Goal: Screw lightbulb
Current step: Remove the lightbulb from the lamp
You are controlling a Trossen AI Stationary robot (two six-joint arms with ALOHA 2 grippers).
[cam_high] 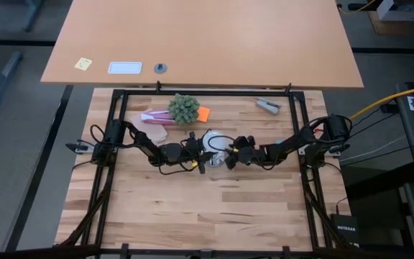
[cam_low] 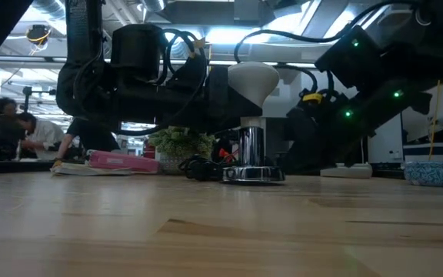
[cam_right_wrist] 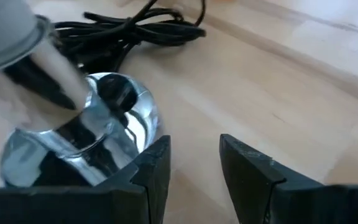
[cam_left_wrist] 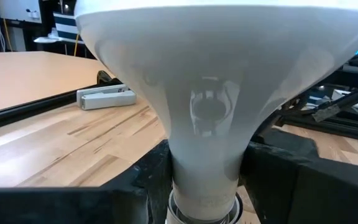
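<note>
The left gripper point(cam_left_wrist: 204, 180) had its fingers point(cam_left_wrist: 143, 180) clamped on the narrow neck of the lightbulb point(cam_left_wrist: 216, 74), which stood upright with its base in the chrome socket point(cam_low: 252, 171) mid-table, dome flaring out above the grip. The right gripper point(cam_right_wrist: 194, 165) sat just beside that socket's base from the other side, fingers parted a little with nothing between them, bare wood ahead of them and the black cord point(cam_right_wrist: 135, 31) bunched up just past the socket. Behind both grippers the potted plant point(cam_high: 184, 108) and pink package point(cam_high: 153, 116) crowded toward the far frame rail point(cam_high: 207, 92), while the near side of the table point(cam_high: 214, 216) was wide open.
</note>
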